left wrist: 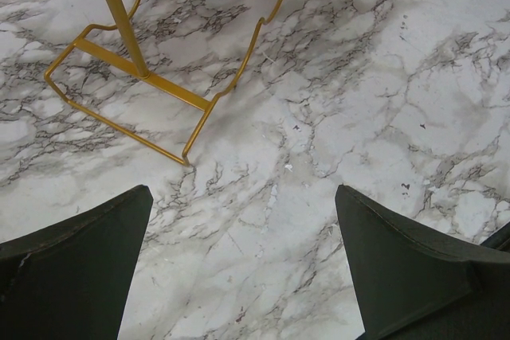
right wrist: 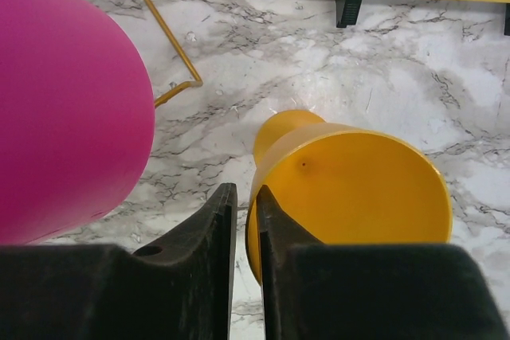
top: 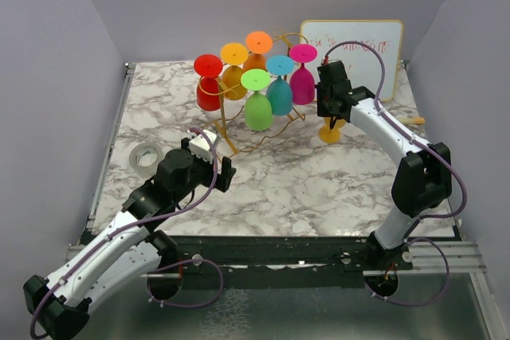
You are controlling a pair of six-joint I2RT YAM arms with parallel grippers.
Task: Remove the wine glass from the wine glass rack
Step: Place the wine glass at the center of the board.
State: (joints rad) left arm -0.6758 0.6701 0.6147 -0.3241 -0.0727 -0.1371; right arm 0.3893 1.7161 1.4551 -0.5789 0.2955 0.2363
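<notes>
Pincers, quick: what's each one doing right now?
Left pincer: open, empty.
Right pincer: narrowly parted at the yellow wine glass rim; grip cannot be told.

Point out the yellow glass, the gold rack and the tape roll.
yellow glass (right wrist: pixel 358 189), right wrist view, bowl wall
gold rack (left wrist: pixel 171 87), left wrist view, base bar
tape roll (top: pixel 134 158), top view, ring's left side

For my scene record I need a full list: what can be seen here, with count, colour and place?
wine glass rack: one, gold, middle back of table.
hanging wine glasses: six, red, amber, orange, green, teal, magenta, on the rack.
yellow wine glass: one, yellow, right of rack.
whiteboard: one, white, back right.
tape roll: one, grey, left side.
table: one, white marble pattern.
left pincer: one, black, open, near rack's foot.
right pincer: one, black, at yellow wine glass's rim.
</notes>
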